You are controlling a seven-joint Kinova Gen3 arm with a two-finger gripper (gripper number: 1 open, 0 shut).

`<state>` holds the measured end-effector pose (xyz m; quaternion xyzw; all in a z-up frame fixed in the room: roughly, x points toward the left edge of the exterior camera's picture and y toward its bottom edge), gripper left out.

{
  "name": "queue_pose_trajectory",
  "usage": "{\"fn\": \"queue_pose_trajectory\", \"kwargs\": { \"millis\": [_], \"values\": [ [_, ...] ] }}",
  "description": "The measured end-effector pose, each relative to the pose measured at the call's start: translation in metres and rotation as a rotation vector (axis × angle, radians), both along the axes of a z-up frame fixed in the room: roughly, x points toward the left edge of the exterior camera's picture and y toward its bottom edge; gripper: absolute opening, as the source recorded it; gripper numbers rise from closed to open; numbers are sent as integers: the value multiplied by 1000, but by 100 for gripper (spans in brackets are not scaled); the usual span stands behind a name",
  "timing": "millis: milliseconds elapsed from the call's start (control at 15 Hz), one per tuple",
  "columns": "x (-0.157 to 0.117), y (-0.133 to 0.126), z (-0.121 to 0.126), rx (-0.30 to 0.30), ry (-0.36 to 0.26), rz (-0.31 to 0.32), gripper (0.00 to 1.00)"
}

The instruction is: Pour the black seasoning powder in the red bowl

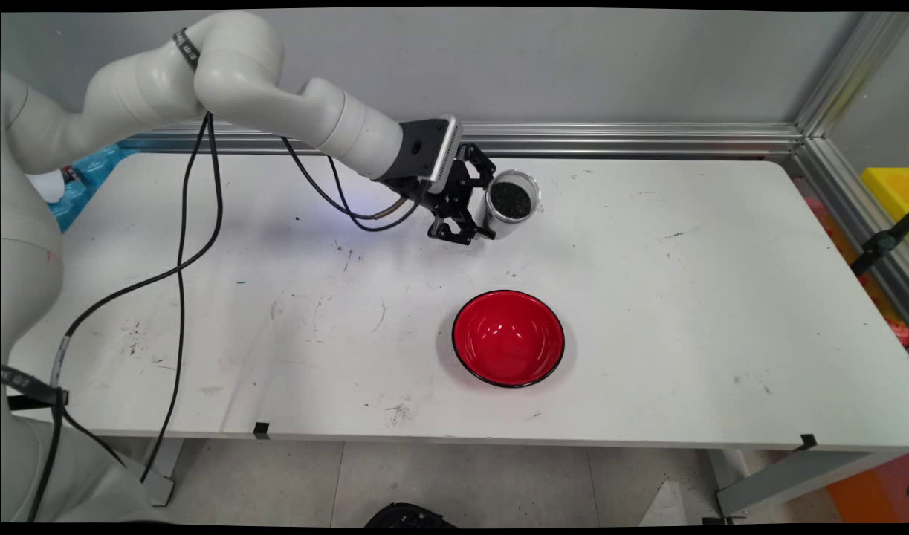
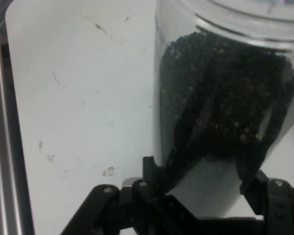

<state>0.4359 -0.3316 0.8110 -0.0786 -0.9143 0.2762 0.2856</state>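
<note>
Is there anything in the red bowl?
No: in the main view the bowl shows only its bare glossy red inside, while the dark grains sit in the clear jar by the gripper.

White table (image 1: 647, 297) is carrying two items. Clear plastic jar (image 1: 510, 202), open-topped and holding dark granules, is standing upright toward the far edge, near centre. Red bowl (image 1: 508, 338) with a black rim is sitting nearer the front edge, well apart from the jar, mouth up. Table surface is showing scuffs, dark specks and smudges, mostly left of centre.
</note>
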Motion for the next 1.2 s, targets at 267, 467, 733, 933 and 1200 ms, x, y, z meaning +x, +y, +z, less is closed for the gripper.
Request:
{"fn": "queue_pose_trajectory", "kwargs": {
  "millis": [267,467,733,933,1200],
  "values": [
    [-3,0,-4,-51,-30,-46,0],
    [-6,0,-6,-85,-50,-78,0],
    [-9,0,-7,-129,-70,-119,0],
    [-10,0,-6,-160,-83,-151,0],
    [-12,1,-7,-199,-100,-189,0]
  ]
}}
